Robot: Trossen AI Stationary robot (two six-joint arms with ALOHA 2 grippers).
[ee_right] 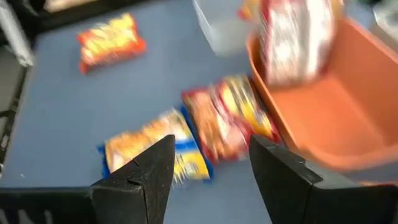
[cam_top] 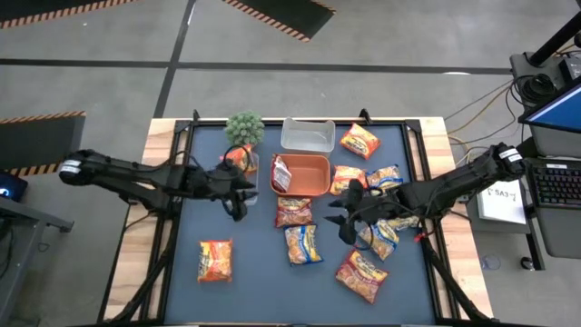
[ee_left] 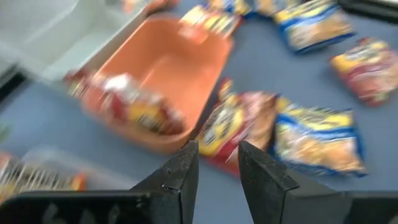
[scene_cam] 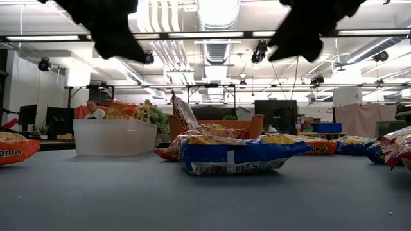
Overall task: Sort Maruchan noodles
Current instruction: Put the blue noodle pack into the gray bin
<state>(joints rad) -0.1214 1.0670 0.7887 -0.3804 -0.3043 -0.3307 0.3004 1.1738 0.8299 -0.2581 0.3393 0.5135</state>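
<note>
Several Maruchan packets lie flat on the blue mat: an orange one (cam_top: 215,259), a red one (cam_top: 293,211) and a blue-and-yellow one (cam_top: 302,243) near the middle, and more to the right (cam_top: 360,272). Another red packet (cam_top: 280,173) leans on end against the wall inside the orange tray (cam_top: 313,186). My left gripper (cam_top: 238,195) hovers open left of the tray, and in its wrist view (ee_left: 217,168) it faces the red packet (ee_left: 239,124). My right gripper (cam_top: 345,218) hovers open, right of the red packet, and empty (ee_right: 211,162).
A clear tub (cam_top: 307,134) stands behind the tray. A second clear tub (cam_top: 241,168) with an orange packet in it sits by a small green plant (cam_top: 243,127). Wooden table edges border the mat. Bare mat lies at the near left (cam_top: 254,291).
</note>
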